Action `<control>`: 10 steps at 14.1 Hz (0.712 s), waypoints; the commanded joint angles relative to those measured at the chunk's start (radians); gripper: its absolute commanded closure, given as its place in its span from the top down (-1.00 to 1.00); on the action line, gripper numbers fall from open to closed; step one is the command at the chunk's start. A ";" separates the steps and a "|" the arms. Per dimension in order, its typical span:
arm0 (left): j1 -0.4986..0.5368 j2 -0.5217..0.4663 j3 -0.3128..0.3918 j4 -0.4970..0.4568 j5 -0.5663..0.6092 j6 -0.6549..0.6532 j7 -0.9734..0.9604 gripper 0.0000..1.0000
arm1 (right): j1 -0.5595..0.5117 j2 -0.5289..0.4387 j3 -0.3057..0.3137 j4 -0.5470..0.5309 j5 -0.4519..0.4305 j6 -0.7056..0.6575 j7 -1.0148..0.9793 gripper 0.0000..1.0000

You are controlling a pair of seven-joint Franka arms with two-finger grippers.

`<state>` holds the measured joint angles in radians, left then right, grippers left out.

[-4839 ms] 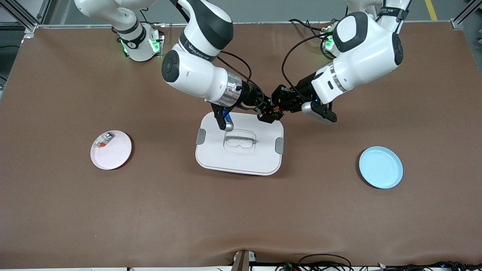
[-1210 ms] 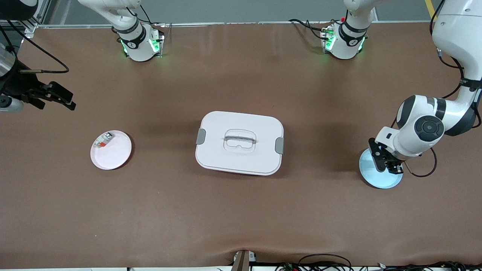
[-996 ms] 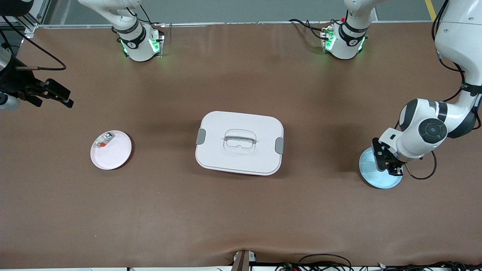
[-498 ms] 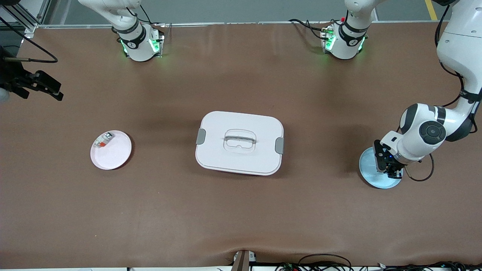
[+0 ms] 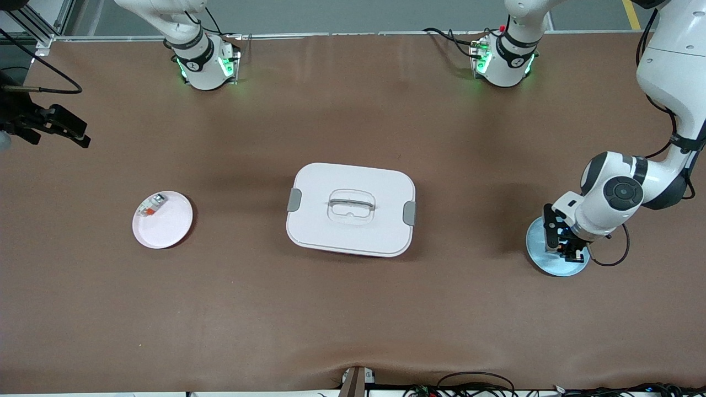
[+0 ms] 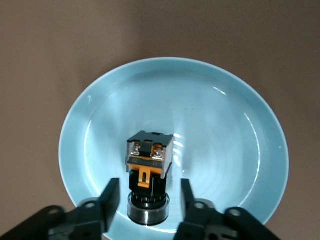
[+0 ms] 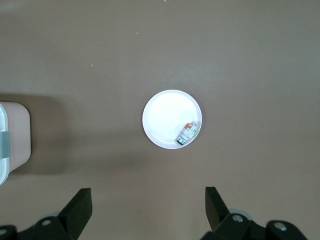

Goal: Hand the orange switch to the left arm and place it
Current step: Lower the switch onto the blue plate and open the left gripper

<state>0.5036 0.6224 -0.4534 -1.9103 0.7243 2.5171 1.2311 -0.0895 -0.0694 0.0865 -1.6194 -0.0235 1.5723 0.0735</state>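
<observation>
The orange switch [image 6: 148, 172] lies on the light-blue plate [image 6: 225, 125] at the left arm's end of the table, well apart from the box [image 5: 351, 208] at the table's middle, so the carry past that obstacle looks finished. The left gripper [image 6: 148, 207] hangs low over the plate with its 2 fingers [image 6: 109, 200] spread to either side of the switch, a sliver of plate showing between each finger and the part; this reads as a release, with the switch resting on the plate, not pinched. In the left wrist view the switch lies on its side: its long axis runs from the round black collar between the fingers to the blocky terminal end with 2 screws, which points away from the gripper toward the plate's middle, and the orange patch faces up. The right gripper [image 5: 52, 127] waits high over the right arm's end of the table, its fingers [image 7: 77, 207] spread wide and holding nothing; below it sits the pink plate [image 5: 171, 226] with a small white part [image 5: 151, 205] with a red-orange end.
</observation>
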 commanded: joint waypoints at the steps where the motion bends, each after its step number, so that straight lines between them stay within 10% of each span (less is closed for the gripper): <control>1: -0.002 -0.009 -0.008 0.010 0.026 0.003 -0.054 1.00 | -0.024 0.011 0.019 0.026 0.001 -0.020 -0.003 1.00; 10: -0.008 -0.049 -0.120 0.269 -0.193 -0.380 -0.404 1.00 | -0.027 0.011 0.019 0.026 0.001 -0.024 -0.003 1.00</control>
<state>0.4981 0.5797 -0.5394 -1.7076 0.5776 2.2415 0.9147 -0.0930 -0.0690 0.0859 -1.6188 -0.0235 1.5682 0.0735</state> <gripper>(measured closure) 0.000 0.000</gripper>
